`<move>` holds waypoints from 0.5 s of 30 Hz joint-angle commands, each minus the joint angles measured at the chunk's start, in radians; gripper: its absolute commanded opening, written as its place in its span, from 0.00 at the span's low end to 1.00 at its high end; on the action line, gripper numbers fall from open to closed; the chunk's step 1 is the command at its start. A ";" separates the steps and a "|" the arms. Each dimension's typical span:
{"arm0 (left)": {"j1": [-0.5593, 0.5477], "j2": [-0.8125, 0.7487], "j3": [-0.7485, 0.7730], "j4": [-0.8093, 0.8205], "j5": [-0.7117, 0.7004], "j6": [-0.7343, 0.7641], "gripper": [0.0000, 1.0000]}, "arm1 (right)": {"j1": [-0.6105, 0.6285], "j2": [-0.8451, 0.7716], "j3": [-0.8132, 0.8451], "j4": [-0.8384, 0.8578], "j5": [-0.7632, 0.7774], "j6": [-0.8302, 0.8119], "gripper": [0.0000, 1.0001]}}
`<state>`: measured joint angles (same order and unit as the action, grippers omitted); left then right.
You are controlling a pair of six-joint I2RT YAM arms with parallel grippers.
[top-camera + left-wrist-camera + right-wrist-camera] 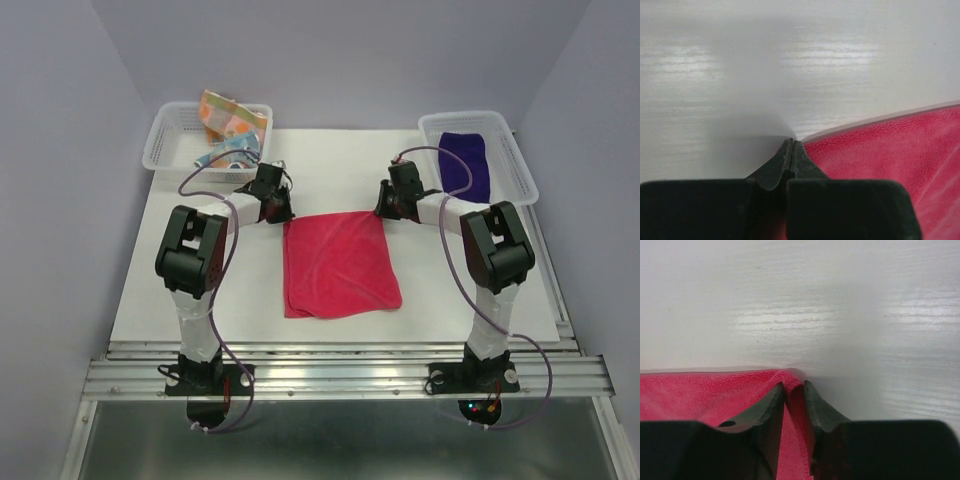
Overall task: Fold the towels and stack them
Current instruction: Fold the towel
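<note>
Pink towel [340,265] lies spread on the white table [260,312] between the arms. The left gripper [791,145] is pinched tight on its far-left corner. The right gripper [794,387] straddles the far-right corner, jaws slightly apart with cloth between them. A purple towel [465,160] sits in the right basket [515,165].

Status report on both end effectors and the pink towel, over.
Left end effector shut on pink towel, far-left corner. Right end effector open, astride far-right corner. Towel flat, nothing in the way.
</note>
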<state>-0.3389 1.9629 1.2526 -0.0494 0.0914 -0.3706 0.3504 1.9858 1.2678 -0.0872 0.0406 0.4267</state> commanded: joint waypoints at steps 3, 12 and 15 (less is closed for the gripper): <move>0.001 -0.114 -0.036 0.014 0.044 0.033 0.00 | 0.002 -0.019 -0.018 0.073 -0.070 -0.012 0.08; 0.008 -0.206 -0.047 0.025 0.047 0.065 0.00 | 0.001 -0.105 -0.030 0.076 0.024 -0.043 0.01; 0.009 -0.251 -0.077 0.040 0.090 0.070 0.00 | 0.002 -0.159 -0.071 0.098 -0.001 -0.046 0.01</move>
<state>-0.3378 1.8072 1.2118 -0.0418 0.1364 -0.3283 0.3504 1.9366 1.2461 -0.0631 0.0265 0.4026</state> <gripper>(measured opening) 0.029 0.020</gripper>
